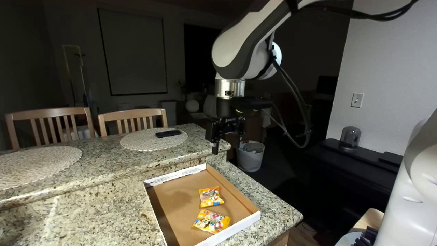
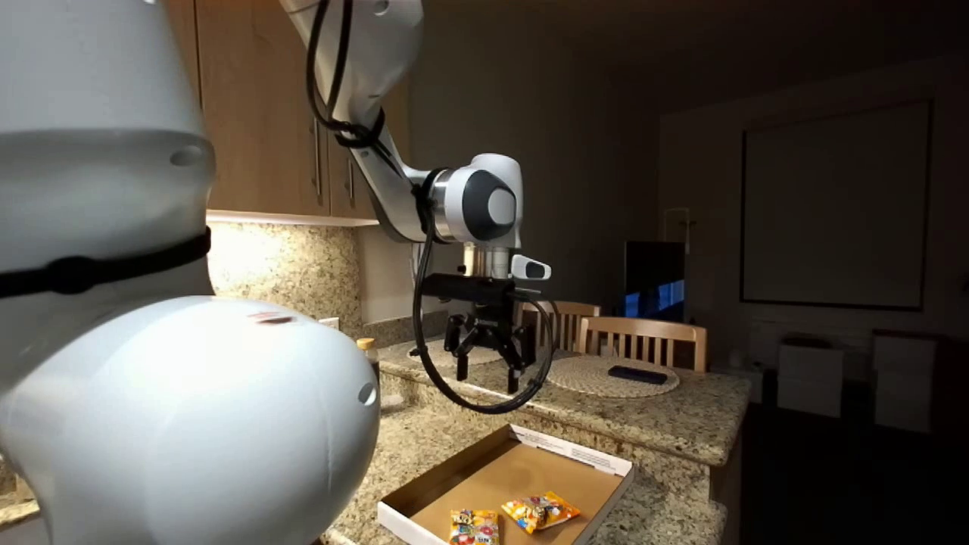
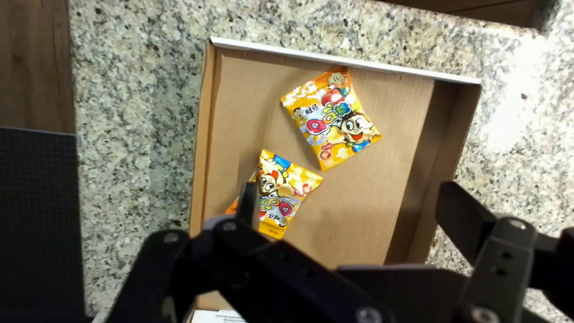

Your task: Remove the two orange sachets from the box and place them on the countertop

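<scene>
Wrist view: one orange sachet (image 3: 331,120) and a second orange sachet (image 3: 283,190), presumably light, soft and slippery, are seen inside the cardboard box (image 3: 394,112), each probably best pinched across its middle by the gripper (image 3: 347,195), spread wide above with nothing held.

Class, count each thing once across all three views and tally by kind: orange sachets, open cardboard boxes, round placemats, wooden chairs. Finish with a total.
Orange sachets: 2
Open cardboard box: 1
Round placemats: 2
Wooden chairs: 2
Total: 7
</scene>
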Robot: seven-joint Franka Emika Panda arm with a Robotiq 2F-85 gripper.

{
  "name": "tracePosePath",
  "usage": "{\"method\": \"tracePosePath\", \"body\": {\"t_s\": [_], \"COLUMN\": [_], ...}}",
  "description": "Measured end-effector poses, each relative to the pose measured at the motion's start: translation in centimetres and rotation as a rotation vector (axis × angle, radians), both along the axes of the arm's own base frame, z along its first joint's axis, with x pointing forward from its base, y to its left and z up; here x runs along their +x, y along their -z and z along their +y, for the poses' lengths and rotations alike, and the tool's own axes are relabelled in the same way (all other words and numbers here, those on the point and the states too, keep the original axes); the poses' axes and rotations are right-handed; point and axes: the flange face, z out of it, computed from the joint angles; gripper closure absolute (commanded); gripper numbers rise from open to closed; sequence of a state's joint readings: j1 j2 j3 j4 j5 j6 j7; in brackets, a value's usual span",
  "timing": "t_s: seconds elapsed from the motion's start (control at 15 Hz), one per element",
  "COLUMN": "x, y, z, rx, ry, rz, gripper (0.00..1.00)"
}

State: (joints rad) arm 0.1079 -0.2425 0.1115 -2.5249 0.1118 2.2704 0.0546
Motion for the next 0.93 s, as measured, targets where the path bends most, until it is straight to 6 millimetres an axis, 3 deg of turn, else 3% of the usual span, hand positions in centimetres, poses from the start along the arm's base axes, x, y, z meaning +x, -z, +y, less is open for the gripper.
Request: {"method": "tracePosePath", "body": {"t_s": [0.27, 0.67, 0.93], "x": [3.0, 7.4, 9.5], "y": [5.7, 14.4, 18.0], "z": [3.3, 3.6, 3.7], "rx": [0.052, 0.055, 0.055], "ry": [0.002, 0.049, 0.072], "rz": [0.017, 0.095, 0.134], "gripper": [0.0, 0.0, 0.0]}}
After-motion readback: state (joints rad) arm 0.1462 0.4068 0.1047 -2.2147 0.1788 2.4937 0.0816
